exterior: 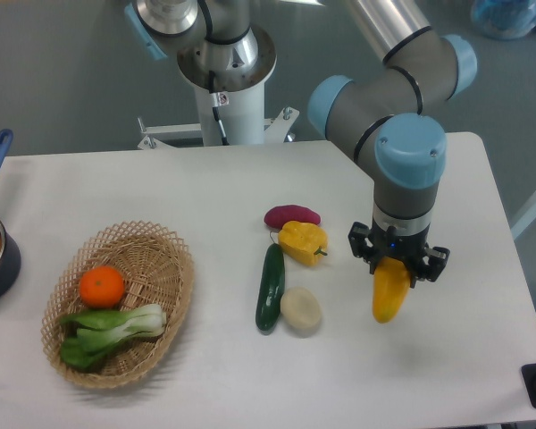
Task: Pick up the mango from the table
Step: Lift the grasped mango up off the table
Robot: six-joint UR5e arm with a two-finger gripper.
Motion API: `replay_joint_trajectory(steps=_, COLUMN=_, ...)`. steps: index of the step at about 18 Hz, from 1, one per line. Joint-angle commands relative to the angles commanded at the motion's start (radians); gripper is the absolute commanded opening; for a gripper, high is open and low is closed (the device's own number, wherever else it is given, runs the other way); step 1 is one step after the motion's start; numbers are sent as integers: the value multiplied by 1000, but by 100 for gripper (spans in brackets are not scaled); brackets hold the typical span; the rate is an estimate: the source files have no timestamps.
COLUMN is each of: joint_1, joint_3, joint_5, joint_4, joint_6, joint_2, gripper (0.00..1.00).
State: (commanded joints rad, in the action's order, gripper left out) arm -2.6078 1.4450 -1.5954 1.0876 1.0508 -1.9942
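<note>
- The claw (397,264) gripped the mango's (390,291) top end.
- The mango hung below the claw, toward the right edge of the desk (205,188).

Bright, even overhead light, soft faint shadows on the table (161,188), slightly soft focus.
</note>
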Motion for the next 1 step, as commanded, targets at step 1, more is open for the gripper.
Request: replay_joint_trajectory(steps=1, joint_1=0, joint_3=2, joint_5=-2, joint_4=0, joint_6=0, joint_2=0, gripper=66)
